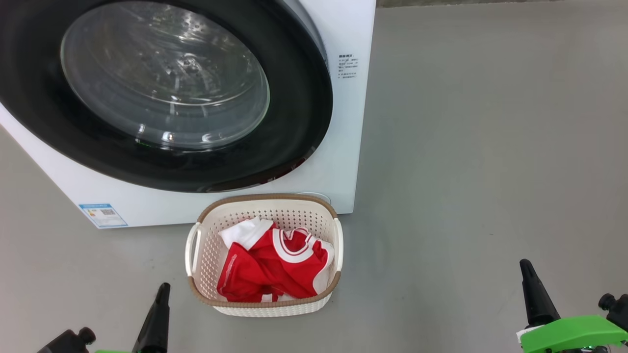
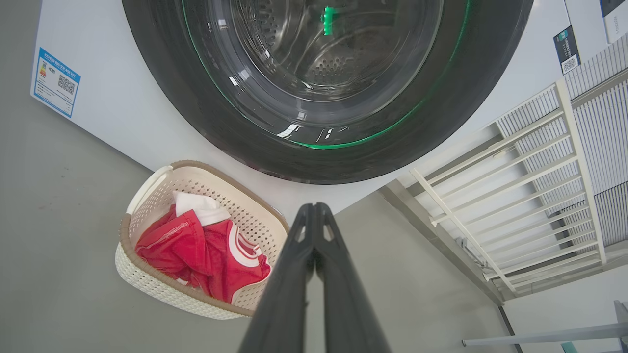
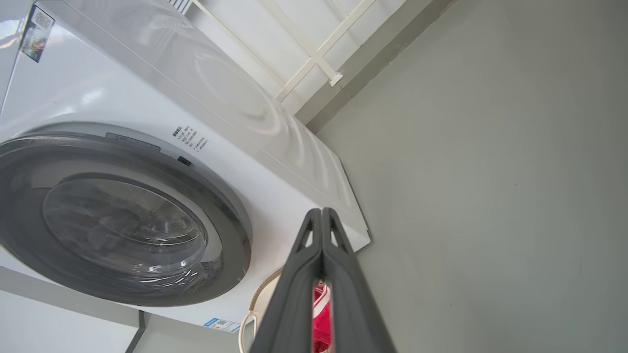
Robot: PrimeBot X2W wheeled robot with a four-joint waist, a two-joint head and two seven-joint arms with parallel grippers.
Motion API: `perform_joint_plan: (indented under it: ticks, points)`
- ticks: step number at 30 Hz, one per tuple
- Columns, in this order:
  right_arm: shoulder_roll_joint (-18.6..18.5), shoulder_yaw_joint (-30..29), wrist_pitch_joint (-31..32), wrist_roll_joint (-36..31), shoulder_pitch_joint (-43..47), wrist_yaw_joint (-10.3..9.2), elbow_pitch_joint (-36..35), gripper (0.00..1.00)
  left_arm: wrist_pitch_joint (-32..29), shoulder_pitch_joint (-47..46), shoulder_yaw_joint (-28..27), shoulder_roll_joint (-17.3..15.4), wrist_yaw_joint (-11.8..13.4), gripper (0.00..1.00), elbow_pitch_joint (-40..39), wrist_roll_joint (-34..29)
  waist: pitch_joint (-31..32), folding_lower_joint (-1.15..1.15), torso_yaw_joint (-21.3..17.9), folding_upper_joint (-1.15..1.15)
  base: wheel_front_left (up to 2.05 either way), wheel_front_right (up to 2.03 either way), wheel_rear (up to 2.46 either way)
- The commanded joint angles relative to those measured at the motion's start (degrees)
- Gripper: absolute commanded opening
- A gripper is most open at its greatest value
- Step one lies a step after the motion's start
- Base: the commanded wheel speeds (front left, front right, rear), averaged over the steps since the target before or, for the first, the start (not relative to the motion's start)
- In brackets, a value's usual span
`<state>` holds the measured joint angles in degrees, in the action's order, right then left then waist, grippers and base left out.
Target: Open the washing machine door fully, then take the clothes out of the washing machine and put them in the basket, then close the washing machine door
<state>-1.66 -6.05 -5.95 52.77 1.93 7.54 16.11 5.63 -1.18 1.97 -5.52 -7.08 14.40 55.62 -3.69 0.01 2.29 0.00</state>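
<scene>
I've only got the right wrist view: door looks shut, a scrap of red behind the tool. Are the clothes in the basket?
Observer: Yes. The head view has the clothes piled inside the basket, red ones plus a white piece.
Operator: Anything left inside the machine?
Observer: Left wrist view, through the washing machine door: bare perforated drum, no fabric in sight.
Operator: And the other arm?
Observer: The left tool is shut, holding nothing.

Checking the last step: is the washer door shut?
Shut. The washing machine door sits flush against the washing machine, no gap at its rim.
</scene>
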Motion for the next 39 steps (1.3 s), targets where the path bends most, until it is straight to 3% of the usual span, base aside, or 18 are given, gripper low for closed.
perform_joint_plan:
  ticks: [1, 39]
  points:
    - [-1.11, 0.74, 0.54, 1.98, -2.39, -0.02, -1.59, 0.0, -0.32, -2.11, -1.47, -0.44, -0.19, 0.0, -1.02, 1.77, 0.11, 0.0, -0.08, 0.0, 0.0, 0.0, 0.0]
    - [-1.71, 0.77, 6.91, 24.51, -5.67, -0.04, -1.92, 0.0, -6.54, -3.73, -4.72, 0.74, -0.32, 0.0, -0.66, 22.86, 2.1, 0.0, -1.37, 0.0, 0.0, 0.0, 0.0]
